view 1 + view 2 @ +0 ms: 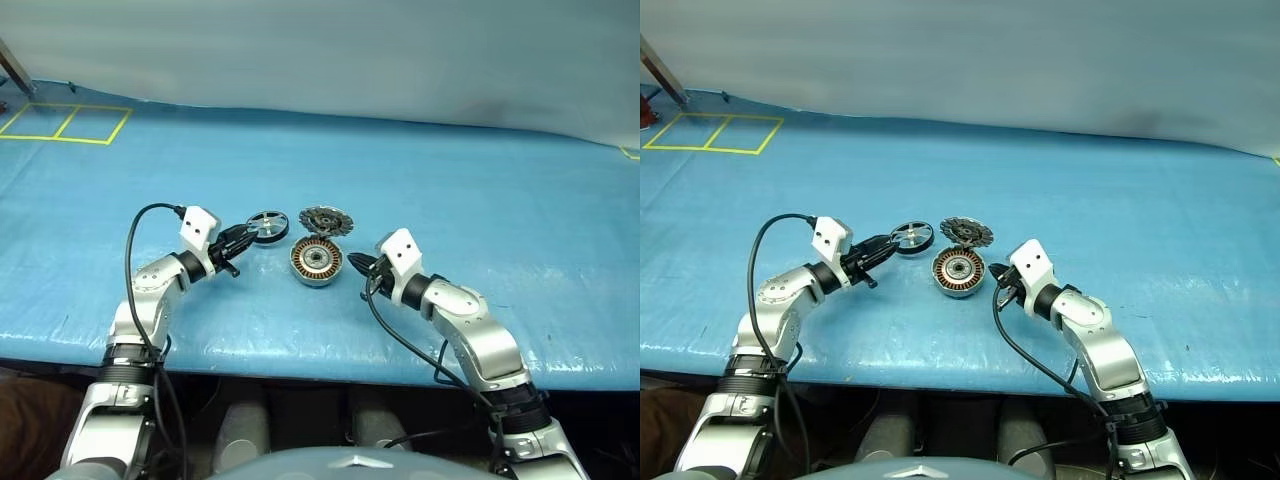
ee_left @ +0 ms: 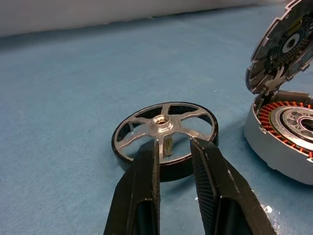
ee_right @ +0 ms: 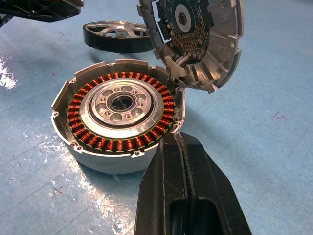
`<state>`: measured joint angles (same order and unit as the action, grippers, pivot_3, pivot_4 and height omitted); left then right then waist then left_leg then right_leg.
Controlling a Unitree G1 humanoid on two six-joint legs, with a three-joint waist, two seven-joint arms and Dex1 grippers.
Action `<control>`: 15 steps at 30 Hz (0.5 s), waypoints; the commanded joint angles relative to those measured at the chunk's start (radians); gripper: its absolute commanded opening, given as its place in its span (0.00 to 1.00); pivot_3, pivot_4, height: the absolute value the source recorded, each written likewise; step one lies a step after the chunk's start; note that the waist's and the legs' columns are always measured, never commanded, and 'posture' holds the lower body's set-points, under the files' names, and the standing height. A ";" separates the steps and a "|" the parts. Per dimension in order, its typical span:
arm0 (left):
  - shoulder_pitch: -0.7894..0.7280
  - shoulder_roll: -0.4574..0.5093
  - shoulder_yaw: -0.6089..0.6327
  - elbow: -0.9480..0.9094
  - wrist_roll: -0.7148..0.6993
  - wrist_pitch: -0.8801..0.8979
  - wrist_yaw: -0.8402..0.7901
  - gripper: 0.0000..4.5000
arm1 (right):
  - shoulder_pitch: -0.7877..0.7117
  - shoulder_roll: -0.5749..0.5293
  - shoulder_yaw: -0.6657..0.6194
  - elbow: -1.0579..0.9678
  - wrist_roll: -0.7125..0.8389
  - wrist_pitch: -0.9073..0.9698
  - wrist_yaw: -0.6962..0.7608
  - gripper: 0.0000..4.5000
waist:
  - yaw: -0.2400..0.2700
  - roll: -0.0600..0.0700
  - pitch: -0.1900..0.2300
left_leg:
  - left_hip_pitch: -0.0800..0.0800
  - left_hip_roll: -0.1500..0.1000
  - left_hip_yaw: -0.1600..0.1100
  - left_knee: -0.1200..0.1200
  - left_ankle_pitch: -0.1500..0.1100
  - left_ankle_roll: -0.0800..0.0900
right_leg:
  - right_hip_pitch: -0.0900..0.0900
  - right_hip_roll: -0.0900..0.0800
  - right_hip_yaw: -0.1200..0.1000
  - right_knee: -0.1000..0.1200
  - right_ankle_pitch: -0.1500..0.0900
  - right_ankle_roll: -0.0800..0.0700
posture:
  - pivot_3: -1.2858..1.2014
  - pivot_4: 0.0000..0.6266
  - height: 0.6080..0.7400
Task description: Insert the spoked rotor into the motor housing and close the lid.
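While both arms reach in over the near edge of the blue tabletop point(image 1: 520, 230), the right hand point(image 3: 182, 147) rests closest to the robot with its two black fingers pressed fully together, holding nothing; its tips sit just beside the right wall of the motor housing point(image 3: 117, 117). That grey cup stands upright on the tabletop between the two hands, its ring of copper-brown windings and its central hole exposed. To the robot's left, the left hand point(image 2: 173, 147) has its fingers partly apart, one on each side of a spoke of the spoked rotor point(image 2: 165, 134), reaching over the dark rim toward the hub; whether the fingers actually press the spoke cannot be told. The rotor lies just left of the housing, a little beyond it, apart from it. Farther back, the lid point(image 3: 195, 36) stands tilted up at the housing's far edge, joined there by a small pale link, its finned dark inner face turned toward the robot. Beyond, yellow tape lines point(image 1: 65, 125) mark the far left corner.
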<state>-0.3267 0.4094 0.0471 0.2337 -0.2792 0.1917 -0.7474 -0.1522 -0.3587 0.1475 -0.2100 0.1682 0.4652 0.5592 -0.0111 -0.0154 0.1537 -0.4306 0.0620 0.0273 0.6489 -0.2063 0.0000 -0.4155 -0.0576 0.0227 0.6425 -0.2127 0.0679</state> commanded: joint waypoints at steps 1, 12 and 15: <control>-0.040 -0.012 0.023 -0.034 -0.029 0.012 0.011 0.51 | -0.002 -0.007 -0.020 -0.037 0.005 -0.014 -0.005 0.00 | 0.000 0.000 0.000 | 0.000 0.000 0.000 0.000 0.000 0.000 | 0.000 0.000 0.000 0.000 0.000 0.000 | 0.52 0.24 1.00; -0.147 -0.057 -0.043 0.116 0.006 0.157 0.037 0.71 | 0.001 -0.006 -0.011 -0.036 0.000 -0.014 -0.007 0.00 | -0.001 0.000 0.000 | 0.000 0.000 0.000 0.000 0.000 0.000 | 0.000 0.000 0.000 0.000 0.000 0.002 | 0.52 0.24 1.00; -0.162 -0.051 -0.077 0.162 0.042 0.177 0.040 0.71 | 0.008 -0.005 -0.011 -0.040 0.000 -0.013 -0.010 0.00 | -0.001 0.000 0.000 | 0.000 0.000 -0.001 0.000 0.000 0.000 | 0.001 0.001 0.000 0.000 0.000 0.002 | 0.52 0.24 1.00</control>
<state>-0.4772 0.3535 -0.0126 0.3728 -0.2641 0.3503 -0.7077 -0.1416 -0.3618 0.1487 -0.2104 0.1653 0.4652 0.5541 -0.0119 -0.0158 0.1538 -0.4302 0.0616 0.0263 0.6492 -0.2063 0.0000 -0.4147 -0.0569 0.0225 0.6427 -0.2131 0.0697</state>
